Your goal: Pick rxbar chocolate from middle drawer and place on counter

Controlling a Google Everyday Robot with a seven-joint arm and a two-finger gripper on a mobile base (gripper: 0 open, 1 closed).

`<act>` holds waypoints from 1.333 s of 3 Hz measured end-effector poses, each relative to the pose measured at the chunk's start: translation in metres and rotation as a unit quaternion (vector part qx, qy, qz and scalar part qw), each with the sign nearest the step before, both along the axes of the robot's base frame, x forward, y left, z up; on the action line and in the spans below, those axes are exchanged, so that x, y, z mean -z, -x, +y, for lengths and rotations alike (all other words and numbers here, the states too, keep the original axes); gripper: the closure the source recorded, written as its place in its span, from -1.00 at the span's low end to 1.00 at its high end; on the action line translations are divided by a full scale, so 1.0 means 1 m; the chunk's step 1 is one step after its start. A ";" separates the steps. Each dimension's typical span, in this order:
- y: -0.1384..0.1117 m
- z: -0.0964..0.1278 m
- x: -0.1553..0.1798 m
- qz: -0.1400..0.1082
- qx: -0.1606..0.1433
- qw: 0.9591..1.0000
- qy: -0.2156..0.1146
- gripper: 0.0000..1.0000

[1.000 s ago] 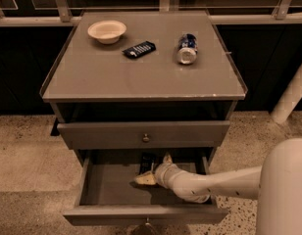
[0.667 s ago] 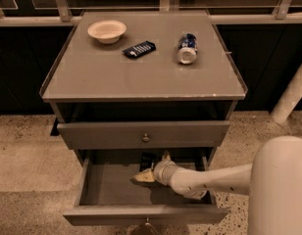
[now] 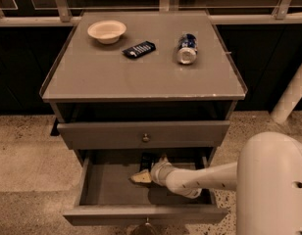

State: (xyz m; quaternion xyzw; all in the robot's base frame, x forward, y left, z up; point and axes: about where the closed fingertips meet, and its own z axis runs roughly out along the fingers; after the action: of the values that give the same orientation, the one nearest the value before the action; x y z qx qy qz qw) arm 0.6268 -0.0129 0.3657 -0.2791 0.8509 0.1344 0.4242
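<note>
The middle drawer point(image 3: 112, 187) is pulled open below the shut upper drawer. My gripper point(image 3: 149, 170) reaches in from the right, low over the drawer floor near its back. The rxbar chocolate point(image 3: 146, 159), a small black bar, lies at the back of the drawer right at the gripper's tip. It is partly hidden by the upper drawer's front and by the gripper. I cannot tell whether the gripper touches it. The counter point(image 3: 141, 80) is the grey top of the cabinet.
On the counter stand a pale bowl point(image 3: 107, 31), a dark blue wrapped bar point(image 3: 139, 49) and a can on its side point(image 3: 187, 48). The upper drawer point(image 3: 143, 132) is shut. My white arm housing point(image 3: 273, 185) fills the lower right. A white post point(image 3: 290, 92) stands at right.
The gripper has edged slightly left inside the drawer. My arm housing fills more of the lower right. The black bar and the counter objects have not moved.
</note>
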 end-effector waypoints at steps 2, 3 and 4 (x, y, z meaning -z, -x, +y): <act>0.023 0.015 0.008 0.056 0.013 0.998 -0.029 -1.00; 0.023 0.015 0.008 0.056 0.013 0.998 -0.029 -1.00; 0.020 0.022 0.008 0.050 0.005 0.998 -0.032 -1.00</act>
State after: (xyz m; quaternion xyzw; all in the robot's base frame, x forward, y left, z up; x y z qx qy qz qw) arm 0.6068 0.0093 0.3579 -0.2542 0.8674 0.1737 0.3909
